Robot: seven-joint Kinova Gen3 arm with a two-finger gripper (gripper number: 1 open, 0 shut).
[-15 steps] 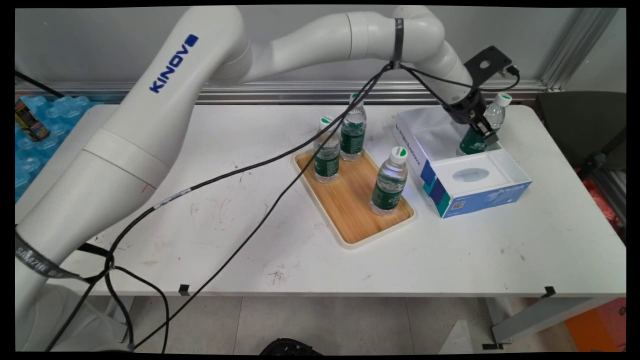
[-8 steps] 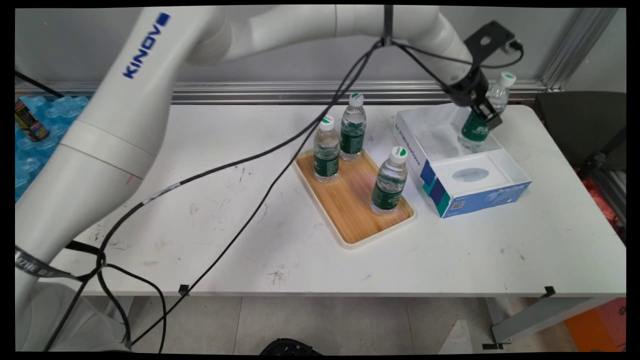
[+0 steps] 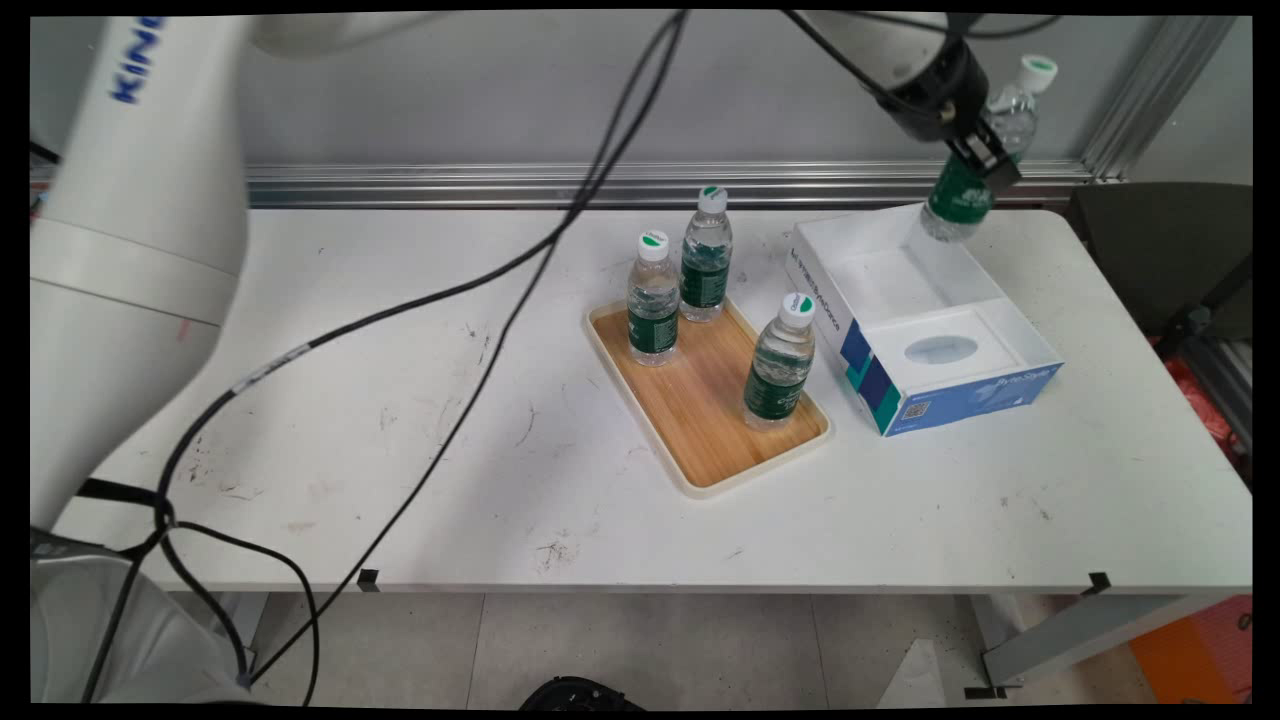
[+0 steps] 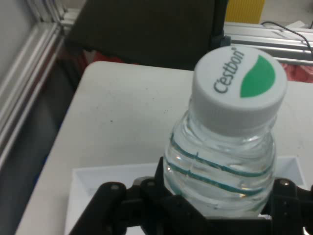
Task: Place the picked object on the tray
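Note:
My gripper (image 3: 978, 158) is shut on a clear water bottle (image 3: 972, 180) with a green label and a white cap, held tilted in the air above the far end of the open white and blue box (image 3: 940, 395). In the hand view the bottle (image 4: 226, 161) fills the middle, its cap marked C'estbon, with the black fingers (image 4: 122, 203) clamped on its body and the box rim (image 4: 98, 176) below. Three more bottles stand on the wooden tray (image 3: 700, 420): one at the back (image 3: 706, 255), one to its left (image 3: 653, 300), one near the front right (image 3: 779, 362).
The tray lies at the table's middle, the box just right of it. Black cables (image 3: 480, 340) hang from the arm across the left half of the table. A dark chair (image 3: 1165, 250) stands past the table's right end. Blue packaging (image 3: 40, 340) lies at the far left.
The gripper has risen with the bottle, lifting it out of the box's far compartment and slightly to the right. The three tray bottles have stayed put.

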